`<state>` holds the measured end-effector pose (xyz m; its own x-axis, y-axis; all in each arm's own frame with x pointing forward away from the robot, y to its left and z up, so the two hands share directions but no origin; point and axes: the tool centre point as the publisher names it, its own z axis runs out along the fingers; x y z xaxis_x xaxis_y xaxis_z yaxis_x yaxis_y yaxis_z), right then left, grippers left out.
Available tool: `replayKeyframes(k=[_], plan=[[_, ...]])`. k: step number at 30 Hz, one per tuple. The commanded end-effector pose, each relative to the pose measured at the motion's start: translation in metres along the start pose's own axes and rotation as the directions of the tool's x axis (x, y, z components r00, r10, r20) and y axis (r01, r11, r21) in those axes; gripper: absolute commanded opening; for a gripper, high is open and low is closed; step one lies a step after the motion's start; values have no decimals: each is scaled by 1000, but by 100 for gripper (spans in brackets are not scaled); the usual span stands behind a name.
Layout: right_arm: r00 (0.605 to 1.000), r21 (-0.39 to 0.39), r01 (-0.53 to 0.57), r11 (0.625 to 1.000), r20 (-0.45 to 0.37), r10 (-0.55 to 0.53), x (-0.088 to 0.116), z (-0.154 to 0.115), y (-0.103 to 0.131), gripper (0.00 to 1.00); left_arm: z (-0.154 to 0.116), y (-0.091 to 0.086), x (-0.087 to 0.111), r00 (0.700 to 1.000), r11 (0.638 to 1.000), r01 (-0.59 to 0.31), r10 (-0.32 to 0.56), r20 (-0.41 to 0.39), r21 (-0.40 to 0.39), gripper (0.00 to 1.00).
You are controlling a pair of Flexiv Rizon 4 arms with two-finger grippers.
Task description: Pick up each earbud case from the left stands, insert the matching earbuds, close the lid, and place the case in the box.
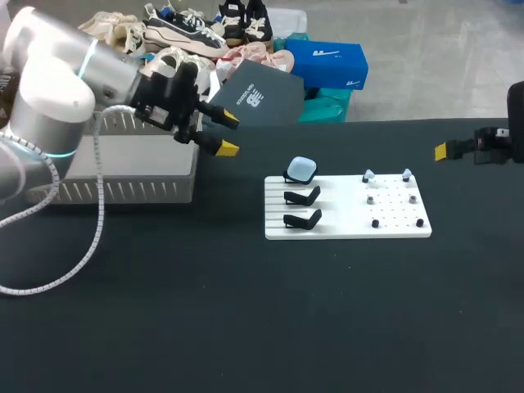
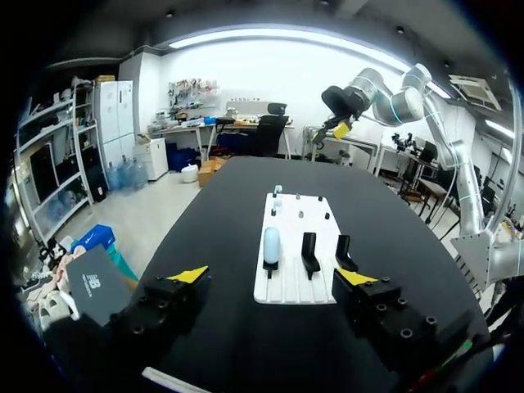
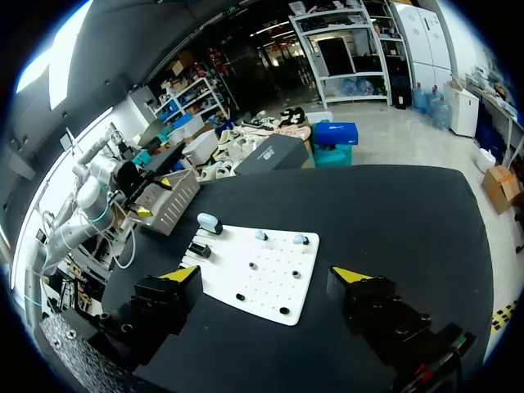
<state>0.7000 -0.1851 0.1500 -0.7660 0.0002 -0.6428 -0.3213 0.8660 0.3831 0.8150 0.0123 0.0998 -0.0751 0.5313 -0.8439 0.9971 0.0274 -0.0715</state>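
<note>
Hovering above the black tabletop (image 1: pixel 246 327), the left hand (image 1: pixel 223 133) hangs just beside the right end of the pale grey slatted plastic box (image 1: pixel 123 190). Its yellow-tipped fingers are spread wide, with nothing between them. It points toward the flat white rectangular board (image 1: pixel 348 229).

Board layout, head view:
- Left half: three black angled stands in a column. The rear stand carries the pale blue rounded earbud case (image 1: pixel 301 169). The middle stand (image 1: pixel 303 196) and front stand (image 1: pixel 303 219) are bare.
- Right half: three rows of pegs, two per row. The rear row holds two pale blue earbuds (image 1: pixel 368 175) (image 1: pixel 407 174). The middle row holds two small grey pieces (image 1: pixel 371 199). The front row holds two small black pieces (image 1: pixel 376 223). They are too small to tell what they are.

Left wrist view: the earbud case sits upright on its stand, ahead of the left hand and well apart from it. It lies roughly in line with the gap between the fingers.

The right hand (image 3: pixel 266 274) is over the right side of the tabletop, well apart from the board in the head view. Its fingers stand far apart and hold nothing. In the right wrist view the peg end of the board lies ahead of and below the gap between the fingers. The earbud case is at the far end, toward the box.

I cannot tell whether the case lid is shut.
</note>
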Motion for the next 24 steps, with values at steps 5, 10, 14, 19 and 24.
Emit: replayKeyframes(k=[5, 10, 14, 19, 24], plan=[[1000, 0, 0, 1000, 0, 0, 0, 0, 0, 100, 27, 8, -3, 1000, 1000, -16, 16, 21, -21, 100], [1000, 0, 0, 1000, 0, 0, 0, 0, 0, 100, 46, 7, -1, 999, 1000, -24, 24, 25, -15, 89], [1000, 0, 0, 1000, 0, 0, 0, 0, 0, 100, 53, 8, 0, 999, 1000, -18, 19, 26, -9, 88], [1000, 0, 0, 1000, 0, 0, 0, 0, 0, 100, 65, 14, 3, 999, 1000, 2, -2, 32, 3, 84], [1000, 0, 0, 1000, 0, 0, 0, 0, 0, 100, 75, 18, 7, 999, 1000, 0, 0, 36, -7, 72]])
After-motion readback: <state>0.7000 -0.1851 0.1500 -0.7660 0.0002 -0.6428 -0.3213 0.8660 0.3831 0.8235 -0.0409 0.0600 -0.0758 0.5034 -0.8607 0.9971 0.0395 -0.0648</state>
